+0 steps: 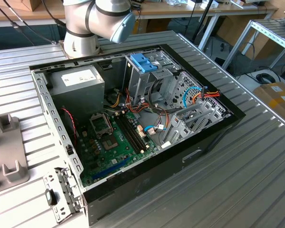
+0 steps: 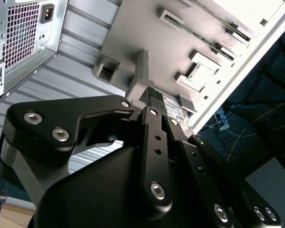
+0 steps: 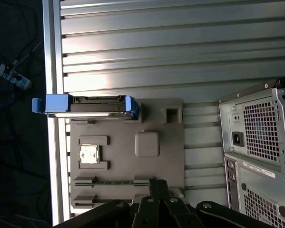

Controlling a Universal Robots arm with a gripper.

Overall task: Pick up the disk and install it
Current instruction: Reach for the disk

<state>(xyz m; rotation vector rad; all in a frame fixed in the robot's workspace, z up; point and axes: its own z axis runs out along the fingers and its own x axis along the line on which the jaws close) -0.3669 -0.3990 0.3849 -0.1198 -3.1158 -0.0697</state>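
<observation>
Wrist views: the gripper (image 3: 157,184) has its fingers pressed together with nothing between them, and it hangs over one edge of the grey holder (image 3: 171,161). The disk (image 3: 85,105) stands on edge in a slot at the holder's opposite edge, well apart from the gripper. The holder lies on the slatted metal table (image 3: 156,57), beside the computer case (image 3: 256,152).

The black gripper (image 2: 155,95) is seen in the foreground with its fingertips pressed together (no gap can be made out between them), held over a grey fixture plate (image 2: 147,28). Moulded holders and slots are carried on this plate, which is laid on a ribbed metal table (image 2: 78,47). A computer case (image 2: 23,38), its vent grille and power socket (image 2: 47,13) shown, is stood beside the plate.
</observation>
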